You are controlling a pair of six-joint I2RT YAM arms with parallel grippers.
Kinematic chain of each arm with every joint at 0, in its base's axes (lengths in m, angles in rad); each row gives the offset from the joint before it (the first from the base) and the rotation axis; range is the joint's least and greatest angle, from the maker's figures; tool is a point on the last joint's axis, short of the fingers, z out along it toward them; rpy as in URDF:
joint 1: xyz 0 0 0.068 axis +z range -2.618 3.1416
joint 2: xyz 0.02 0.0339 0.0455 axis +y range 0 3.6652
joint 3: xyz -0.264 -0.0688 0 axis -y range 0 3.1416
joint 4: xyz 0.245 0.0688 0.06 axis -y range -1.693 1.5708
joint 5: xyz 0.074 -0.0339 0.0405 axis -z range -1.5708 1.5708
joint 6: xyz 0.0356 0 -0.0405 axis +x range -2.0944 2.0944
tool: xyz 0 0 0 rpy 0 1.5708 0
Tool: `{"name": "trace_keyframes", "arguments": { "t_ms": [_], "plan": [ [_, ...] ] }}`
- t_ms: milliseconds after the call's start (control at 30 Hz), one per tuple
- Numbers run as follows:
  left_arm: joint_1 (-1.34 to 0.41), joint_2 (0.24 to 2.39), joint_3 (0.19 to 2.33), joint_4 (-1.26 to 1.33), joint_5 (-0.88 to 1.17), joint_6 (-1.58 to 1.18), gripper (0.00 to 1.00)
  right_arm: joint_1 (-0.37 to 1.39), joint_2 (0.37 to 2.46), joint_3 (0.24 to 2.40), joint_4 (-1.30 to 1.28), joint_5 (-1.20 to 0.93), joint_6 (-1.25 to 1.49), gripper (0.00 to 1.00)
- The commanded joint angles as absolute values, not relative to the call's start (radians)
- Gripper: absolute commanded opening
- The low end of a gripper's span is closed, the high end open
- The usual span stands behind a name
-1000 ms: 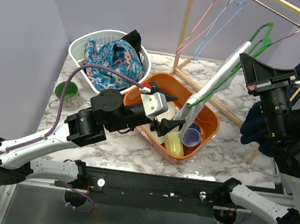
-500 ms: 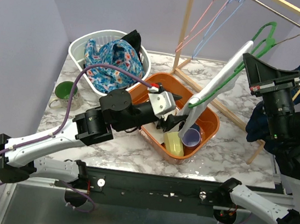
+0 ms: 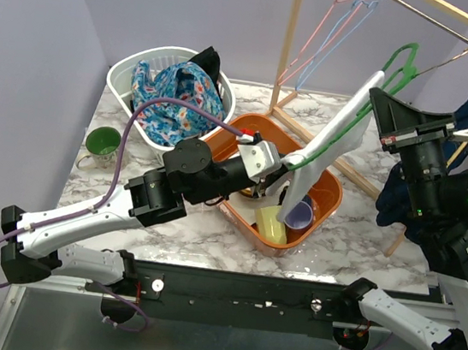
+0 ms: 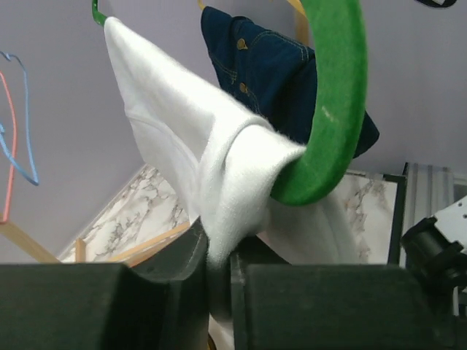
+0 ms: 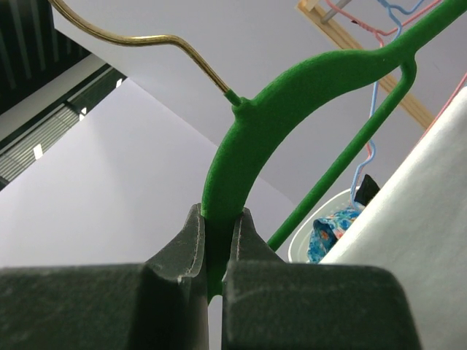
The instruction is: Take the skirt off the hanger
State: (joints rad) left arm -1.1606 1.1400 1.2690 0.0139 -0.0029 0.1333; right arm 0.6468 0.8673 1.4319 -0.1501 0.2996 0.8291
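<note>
Above the marble table (image 3: pixel 356 234), the white skirt (image 3: pixel 333 141) hangs in mid-air, stretched between two arms. Its long axis slants from high at the far right down to the near left, over the orange tub (image 3: pixel 326 206). Its lower edge hangs in front of the purple cup in the tub and is plainly visible. The skirt leaves most of the green hanger (image 5: pixel 292 87) visible, from the hook and the neck down along the skirt's edge. The left end effector (image 4: pixel 217 255) is pressed together on a bunched fold of skirt at the hanger's lower end. The right end effector (image 5: pixel 217 233) pinches the hanger just below its neck.
</note>
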Motion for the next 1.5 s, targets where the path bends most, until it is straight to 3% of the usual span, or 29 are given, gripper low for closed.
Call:
{"name": "trace_keyframes", "arguments": {
  "t_ms": [0, 267, 633, 1000, 1467],
  "plan": [
    [-1.163, 1.143, 1.278, 0.031, -0.102, 0.147, 0.0, 0.647, 0.842, 1.431, -0.084, 0.311, 0.838, 0.01],
    [-1.161, 1.102, 1.215, 0.021, -0.49, 0.205, 0.0, 0.647, 0.804, 1.482, -0.098, 0.311, 0.799, 0.01],
    [-1.085, 1.078, 1.298, 0.002, -0.788, 0.296, 0.0, 0.647, 0.713, 1.462, -0.107, 0.396, 0.747, 0.01],
    [-0.862, 1.186, 1.541, -0.163, -0.756, 0.178, 0.0, 0.647, 0.666, 1.451, -0.138, 0.394, 0.73, 0.01],
    [-0.695, 1.397, 1.911, -0.089, -0.736, 0.239, 0.0, 0.647, 0.634, 1.379, -0.161, 0.319, 0.729, 0.01]
  ]
}}
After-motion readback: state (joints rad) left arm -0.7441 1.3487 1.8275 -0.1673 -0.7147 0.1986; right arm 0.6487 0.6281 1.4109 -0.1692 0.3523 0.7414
